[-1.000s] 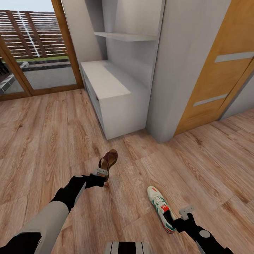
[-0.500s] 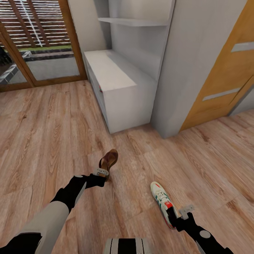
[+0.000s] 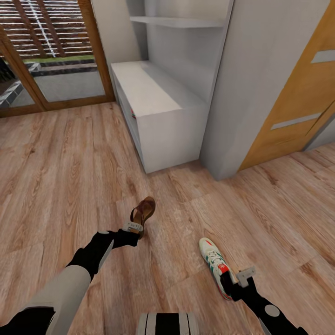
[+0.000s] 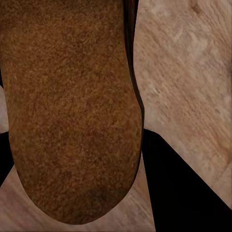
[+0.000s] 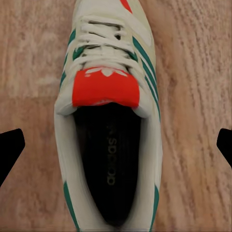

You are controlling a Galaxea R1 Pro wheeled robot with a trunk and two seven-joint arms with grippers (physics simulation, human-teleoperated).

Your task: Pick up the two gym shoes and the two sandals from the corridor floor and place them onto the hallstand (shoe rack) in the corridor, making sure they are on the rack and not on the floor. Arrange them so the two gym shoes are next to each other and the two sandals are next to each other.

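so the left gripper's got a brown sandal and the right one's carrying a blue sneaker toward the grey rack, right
Not quite: the sneaker at the right gripper is white with green stripes and a red-orange tongue, not blue, as the right wrist view shows. The right gripper isn't carrying it yet, but the left gripper has the brown sandal, and the grey rack is ahead.

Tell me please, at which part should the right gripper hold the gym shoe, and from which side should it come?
Probably best at the heel end of the gym shoe, across its collar, coming from behind. The shoe's toe points away from the right gripper and its opening faces the wrist camera, behind the red-orange tongue patch. The walls there look narrow enough, with one fingertip on each side.
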